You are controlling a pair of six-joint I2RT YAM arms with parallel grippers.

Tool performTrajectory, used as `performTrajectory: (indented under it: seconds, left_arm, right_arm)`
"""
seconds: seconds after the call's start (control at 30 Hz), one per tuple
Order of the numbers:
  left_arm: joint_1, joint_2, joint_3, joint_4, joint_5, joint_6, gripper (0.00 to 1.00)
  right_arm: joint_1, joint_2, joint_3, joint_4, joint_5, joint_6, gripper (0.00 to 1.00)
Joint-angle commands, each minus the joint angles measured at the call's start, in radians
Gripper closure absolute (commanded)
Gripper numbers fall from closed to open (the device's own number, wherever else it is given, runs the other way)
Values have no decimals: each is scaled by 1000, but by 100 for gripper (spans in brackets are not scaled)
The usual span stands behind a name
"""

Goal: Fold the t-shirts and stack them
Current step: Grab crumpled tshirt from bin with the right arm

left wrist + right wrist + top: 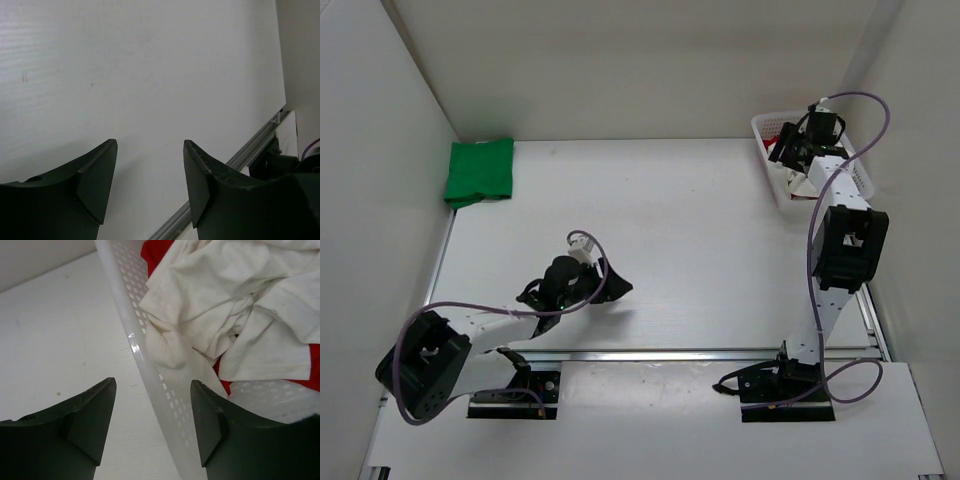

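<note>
White table point(680, 230), and at its far right corner sits the mesh basket point(125, 315) — the off-white t-shirt point(235, 295) is crumpled inside it, heaped over the red t-shirt point(152, 252), which peeks out from beneath. The green t-shirt point(478, 172) lies folded at the far left corner. The right gripper point(152, 385) hangs over the basket wall that faces the table's middle, jaws wide, nothing between them. The left gripper point(150, 145) hovers towards the near edge, left of middle, jaws apart — holding nothing

2 white-and-black arms point(848, 245), lilac cables point(865, 94), black base plates point(515, 392), dark wedge-shaped jaws
</note>
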Motion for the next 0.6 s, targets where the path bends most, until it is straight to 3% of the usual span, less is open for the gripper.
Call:
performTrajectory:
  seconds: [0.0,0.2,0.4,0.43,0.57]
  left_arm:
    - [23,-117,-72,31,40,1,34]
    - [74,-240,-120,8,32,1,33]
    - [64,-254,-118,-12,29,-2,33]
    - [53,-225,-108,2,40,-10,33]
    - [42,-217,-100,2,35,-15,34]
  right_arm:
    - [-8,60,86,-80,34,-39,40]
    - [1,209,290,-176,71,-49,43]
    - [-17,178,189,-74,11,-2,45]
    - [-31,113,105,2,-64,22,40]
    - [-39,77,90,34,-90,26,35]
